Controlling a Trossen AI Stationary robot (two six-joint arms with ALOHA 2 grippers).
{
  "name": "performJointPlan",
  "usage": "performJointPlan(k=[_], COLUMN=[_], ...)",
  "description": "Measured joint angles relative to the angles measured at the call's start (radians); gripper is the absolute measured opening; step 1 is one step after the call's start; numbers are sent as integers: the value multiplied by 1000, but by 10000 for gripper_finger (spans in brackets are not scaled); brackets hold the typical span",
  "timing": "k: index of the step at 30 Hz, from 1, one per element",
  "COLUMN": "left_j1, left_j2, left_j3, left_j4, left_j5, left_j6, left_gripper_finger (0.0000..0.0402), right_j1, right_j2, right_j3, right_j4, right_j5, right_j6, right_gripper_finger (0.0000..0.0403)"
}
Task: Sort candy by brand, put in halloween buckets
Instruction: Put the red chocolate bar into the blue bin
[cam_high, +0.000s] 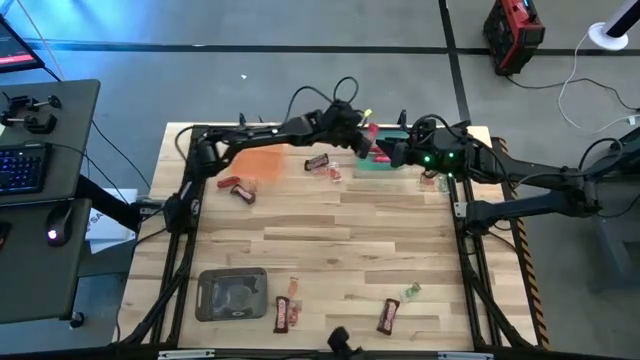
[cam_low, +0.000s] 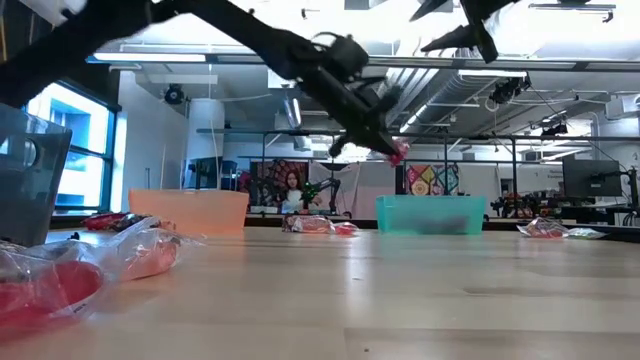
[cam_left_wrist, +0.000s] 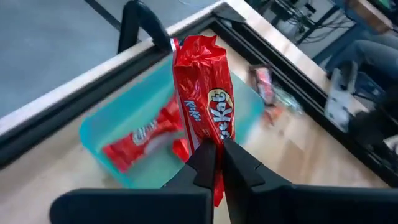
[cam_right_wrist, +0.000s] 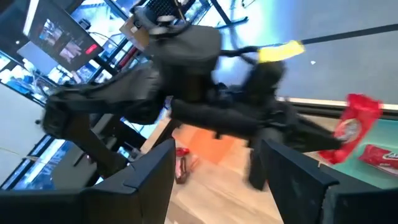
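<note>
Holding a red KitKat bar in my left gripper, jaws pinched tight on its lower end, so the bar sticks straight out past the fingertips along its long axis. Directly beyond it sits the green tub, and that is the relation that counts: the bar hangs over the tub's opening, not yet touching it, with another red KitKat already lying inside. Same brand, so my read is the drop goes here. From above, the left gripper is at the far edge of the desk, over the tub's left part, though the arm hides most of it, so I can't swear the bar is centred.

Right gripper waits just beside it on the far right, jaws part open and empty.

The wrapper is glossy red, crinkled, white logo facing up. Orange tub lies left of the green one; grey tub is near the front, with loose brown bars beside it.
</note>
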Motion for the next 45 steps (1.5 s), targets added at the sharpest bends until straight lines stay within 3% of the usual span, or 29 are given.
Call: performJointPlan(k=[4,11,17,20,22,25,31,36,41,45], left_j1=[17,21,39,35,28,21,15,22,50,94], left_j2=[81,79,8,-51,-105,-250,-655,-947,-1026,-1019], left_j3=[123,188,226,201,135,-50,-572,-833,-952,-1057], left_j4=[-112,-188,-453,-634,-680,-648,-548,-724,-984,-898], left_j5=[10,20,196,107,26,-15,-107,-212,-307,-304], left_j6=[-2,25,167,226,243,239,160,53,-8,12], left_gripper_finger=[35,138,190,197,197,197,197,197,197,197], right_j1=[0,0,0,1,2,2,2,2,2,2], right_j2=[0,0,0,1,1,1,1,1,1,1], right_j3=[0,0,0,0,0,0,0,0,0,0], right_j4=[19,25,23,18,12,-6,-52,-64,-63,-63], right_j5=[0,30,33,32,30,28,27,26,25,25], right_j6=[2,-6,-23,-23,-25,-31,-31,-31,-31,-30], right_gripper_finger=[227,227,227,227,227,227,227,227,227,227])
